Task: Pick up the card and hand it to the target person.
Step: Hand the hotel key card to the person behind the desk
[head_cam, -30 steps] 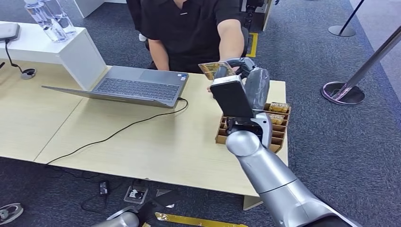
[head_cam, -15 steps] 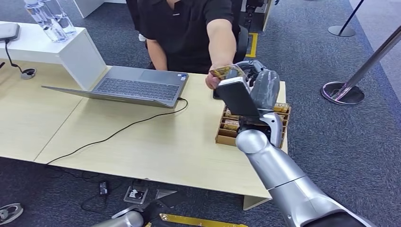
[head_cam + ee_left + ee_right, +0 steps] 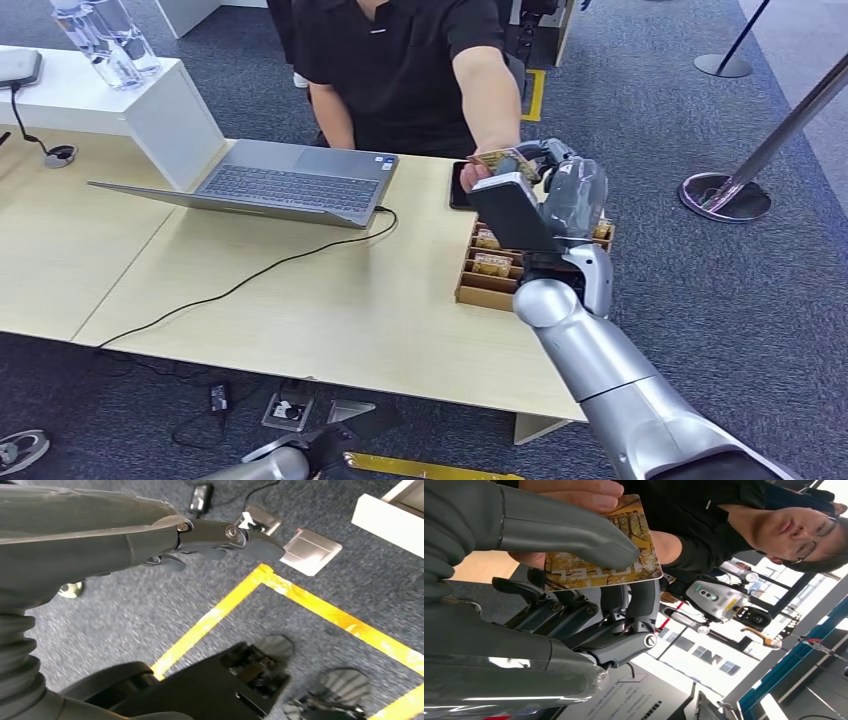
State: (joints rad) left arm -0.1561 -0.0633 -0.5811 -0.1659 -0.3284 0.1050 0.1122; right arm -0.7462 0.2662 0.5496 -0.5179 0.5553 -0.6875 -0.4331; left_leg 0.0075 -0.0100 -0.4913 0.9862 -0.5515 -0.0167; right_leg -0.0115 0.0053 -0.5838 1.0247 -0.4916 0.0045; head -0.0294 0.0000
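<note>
From the head view I see my right hand (image 3: 560,180) raised over the far edge of the desk (image 3: 330,300), presenting the card (image 3: 503,161) to the seated person in black, whose hand (image 3: 478,172) has reached in and closed on the card's near corner. Below my forearm sits the slotted cardboard organiser (image 3: 480,288) with more cards standing in it; a dark phone (image 3: 459,188) lies just beside it, and an open laptop (image 3: 290,180) with its trailing cable (image 3: 250,280) lies well to the left.

In the left wrist view my left hand (image 3: 150,535) hangs over carpet marked with yellow floor tape (image 3: 300,600), holding nothing; its fingers look drawn fairly straight and close together, though from this angle I cannot tell for certain how far they are closed.

The right wrist view gives the closest look: the card (image 3: 609,555), printed in yellow and brown, is pinched between my thick grey thumb (image 3: 569,535) and the darker fingers beneath, while the person's fingertips (image 3: 594,492) press on its far edge.

By my reading the pickup and the reach are done and the handover is at the point of transfer. What remains is for me to loosen the pinch so the person takes the card clear, then draw the arm away.
</note>
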